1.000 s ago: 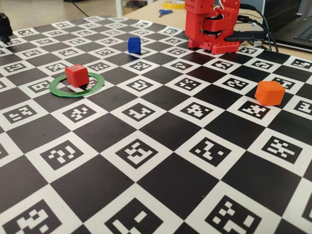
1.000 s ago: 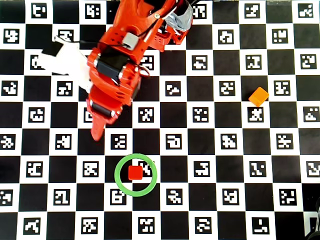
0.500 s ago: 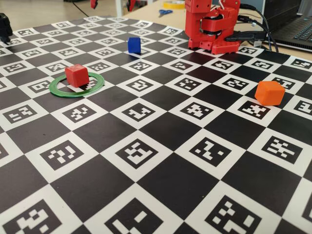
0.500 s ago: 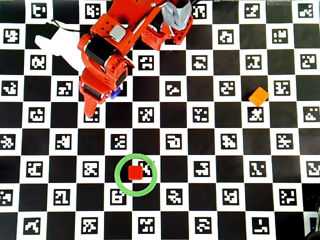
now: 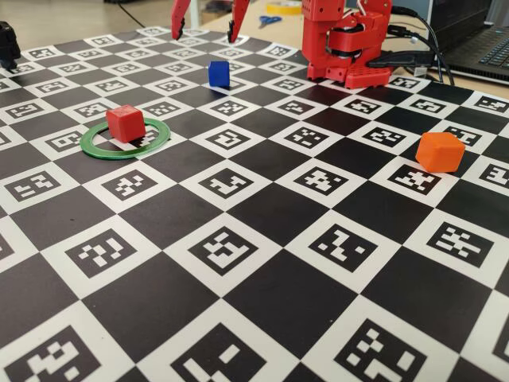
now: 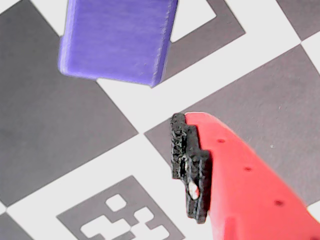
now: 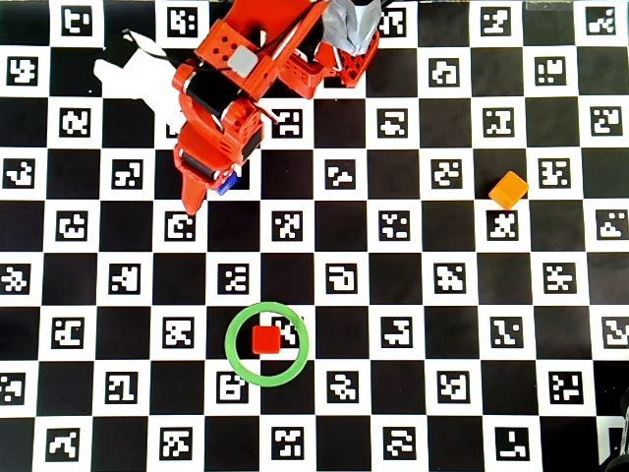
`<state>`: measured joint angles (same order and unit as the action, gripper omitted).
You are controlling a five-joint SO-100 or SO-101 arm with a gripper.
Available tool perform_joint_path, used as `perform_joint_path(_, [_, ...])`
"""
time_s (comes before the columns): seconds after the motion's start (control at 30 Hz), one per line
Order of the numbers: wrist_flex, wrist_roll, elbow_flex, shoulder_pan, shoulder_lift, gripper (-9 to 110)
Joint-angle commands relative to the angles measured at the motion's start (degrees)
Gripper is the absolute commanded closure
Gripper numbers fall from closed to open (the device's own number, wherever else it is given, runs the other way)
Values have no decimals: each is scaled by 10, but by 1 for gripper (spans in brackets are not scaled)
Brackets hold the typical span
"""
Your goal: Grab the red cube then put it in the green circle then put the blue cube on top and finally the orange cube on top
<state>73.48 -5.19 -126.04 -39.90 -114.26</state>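
Observation:
The red cube (image 5: pixel 126 122) (image 7: pixel 265 339) sits inside the green circle (image 5: pixel 151 145) (image 7: pixel 229 344). Farther back stands the blue cube (image 5: pixel 219 73), which in the overhead view only peeks out (image 7: pixel 228 183) from under the red arm. My gripper (image 5: pixel 203 37) hangs above the blue cube, open, its two red fingers spread wide and holding nothing. In the wrist view the blue cube (image 6: pixel 117 40) sits at the upper left, above one finger's black pad (image 6: pixel 189 165); the other finger is out of frame. The orange cube (image 5: pixel 441 151) (image 7: pixel 508 189) lies alone to the right.
Everything rests on a black-and-white checker mat printed with markers (image 5: pixel 238 247). The arm's red base (image 5: pixel 346 48) stands at the back, with cables and a laptop (image 5: pixel 485 48) to its right and scissors (image 5: pixel 269 20) behind. A black object (image 5: pixel 8 44) sits at the far left.
The arm has pulled back from near the ring toward the blue cube. The spread fingers have dropped into the fixed view above that cube. None of the cubes moved.

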Motion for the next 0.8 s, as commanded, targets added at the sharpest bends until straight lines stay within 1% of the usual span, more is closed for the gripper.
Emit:
perform_joint_path(0.0, [-22, 3, -11, -11, -33, 59])
perform_joint_path(0.37, [-112, 6, -101, -18, -28, 59])
perform_joint_path(0.77, [-175, -8, -112, -40, 24, 61])
